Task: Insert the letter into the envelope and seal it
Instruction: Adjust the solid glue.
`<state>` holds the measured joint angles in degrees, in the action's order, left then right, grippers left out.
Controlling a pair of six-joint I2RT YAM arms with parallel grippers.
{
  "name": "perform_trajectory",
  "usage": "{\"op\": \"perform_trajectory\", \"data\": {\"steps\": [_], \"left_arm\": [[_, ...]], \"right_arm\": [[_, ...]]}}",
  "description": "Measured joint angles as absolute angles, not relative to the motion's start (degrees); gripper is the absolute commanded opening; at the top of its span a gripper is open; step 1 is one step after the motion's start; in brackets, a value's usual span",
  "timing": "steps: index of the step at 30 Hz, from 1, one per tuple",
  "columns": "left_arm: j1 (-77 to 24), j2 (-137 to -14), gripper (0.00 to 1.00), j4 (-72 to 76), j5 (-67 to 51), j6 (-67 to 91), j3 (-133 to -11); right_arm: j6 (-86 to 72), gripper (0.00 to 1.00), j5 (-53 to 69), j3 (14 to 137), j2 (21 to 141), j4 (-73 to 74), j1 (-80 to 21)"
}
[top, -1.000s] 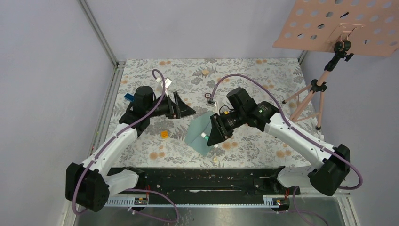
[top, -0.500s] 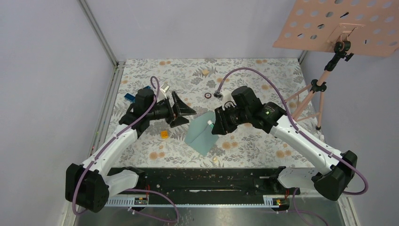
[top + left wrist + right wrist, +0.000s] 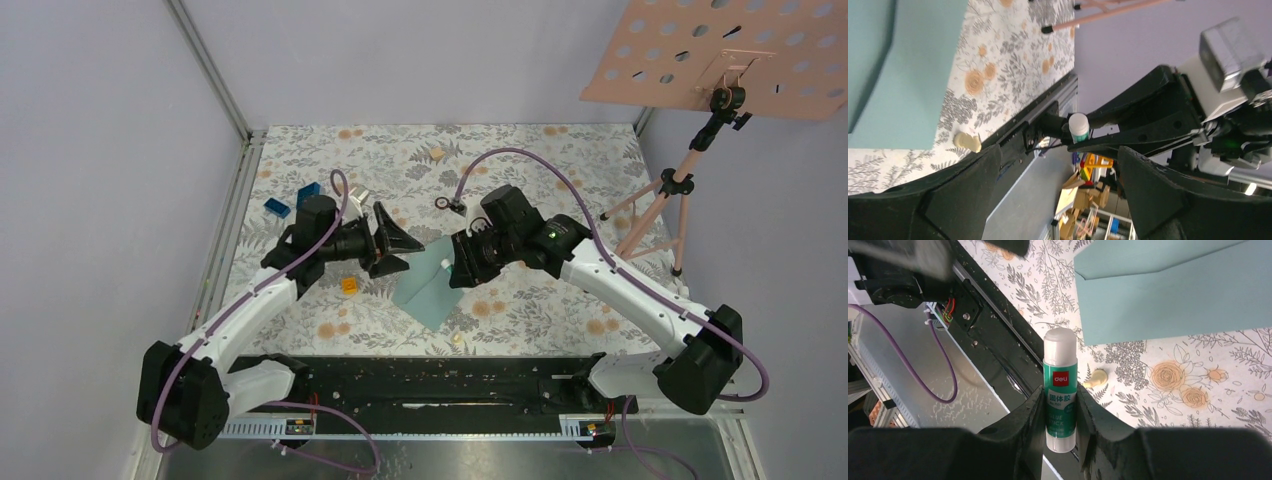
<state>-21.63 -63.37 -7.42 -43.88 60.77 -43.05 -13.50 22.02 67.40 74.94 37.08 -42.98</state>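
The teal envelope [image 3: 428, 292] lies flat on the floral table; in the right wrist view the envelope [image 3: 1173, 295] shows a pointed flap edge. The letter is out of view. My right gripper [image 3: 452, 266] hovers over the envelope's far corner, shut on a green-and-white glue stick [image 3: 1060, 385] whose white end points left. My left gripper [image 3: 403, 246] stands open just left of it, jaws wide apart with nothing between them. In the left wrist view the glue stick [image 3: 1079, 127] shows beyond my left gripper [image 3: 1058, 152], apart from it.
A pink perforated board [image 3: 720, 55] on a tripod [image 3: 665, 200] stands at the right. On the table lie an orange block [image 3: 348, 285], blue blocks [image 3: 275, 207], a black ring [image 3: 441, 204] and a beige bit [image 3: 457, 340]. A black rail [image 3: 450, 375] runs along the near edge.
My right gripper lowered the glue stick a little and turned it toward the left arm. My left gripper moved right toward it and opened a little wider.
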Motion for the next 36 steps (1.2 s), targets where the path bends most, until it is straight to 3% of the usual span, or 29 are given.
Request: {"op": "perform_trajectory", "data": {"steps": [9,15,23,36], "left_arm": [[-28.2,-67.8,0.90,-3.0,-43.3,64.0,-43.4],[-30.2,-68.5,0.81,-1.3,-40.9,66.4,-44.2],[-33.8,-68.7,0.78,1.9,-36.1,70.7,-44.1],[-35.5,-70.4,0.52,3.7,-35.5,72.8,-44.1]], "right_arm": [[-13.6,0.00,23.6,67.4,74.8,35.3,-43.2],[-13.9,0.00,23.5,67.9,75.1,35.2,-43.4],[-15.1,0.00,22.3,68.6,75.5,35.2,-43.7],[-15.9,0.00,21.9,68.8,76.0,35.2,-44.2]]}}
